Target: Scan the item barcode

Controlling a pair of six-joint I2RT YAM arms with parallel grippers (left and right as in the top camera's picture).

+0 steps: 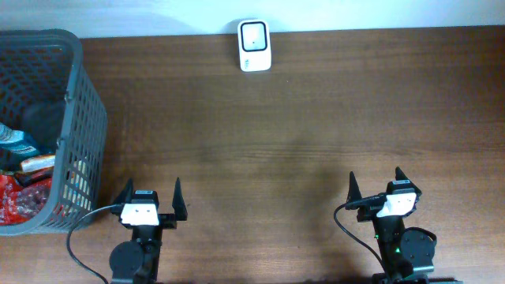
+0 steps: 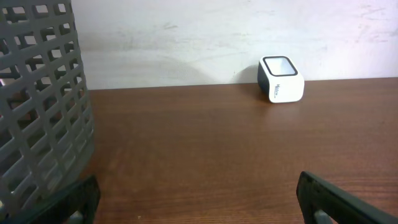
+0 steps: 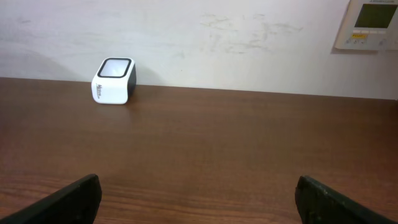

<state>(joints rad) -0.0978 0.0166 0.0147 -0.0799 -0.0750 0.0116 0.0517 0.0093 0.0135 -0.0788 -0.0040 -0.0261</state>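
1. Brown wood of the table [image 1: 300,142] from overhead, bare through the middle.
   - White scanner [image 1: 254,46] at the far edge, slightly left of centre, against the wall. Long axis near to far, dark-framed window facing up.
   - Grey basket [image 1: 85,134] at the far left, holding several packets [image 1: 24,197], red and blue among them.
   - Item to be scanned presumably one of these; which one not tellable, no barcode visible, pile too jumbled to give any axis or heading.
   - Left gripper [image 1: 152,189] and right gripper [image 1: 375,180] at the near edge, well apart, both spread wide and grasping nothing.
   - Judged from this: nothing done yet. Picking an item, turning its barcode to the window and scanning all left.
2. Left wrist view:
   - Basket wall close on the left.
   - Scanner [image 2: 281,79] far and to the right, window tilted up and toward the near side.
   - Fingers [image 2: 336,199] at the bottom corners, splayed, only bare wood between.
3. Right wrist view:
   - Scanner [image 3: 113,80] far left by the wall, printed side toward the camera, window up.
   - Wall panel [image 3: 370,25] at upper right.
   - Fingers [image 3: 68,199] wide, released, nothing between.
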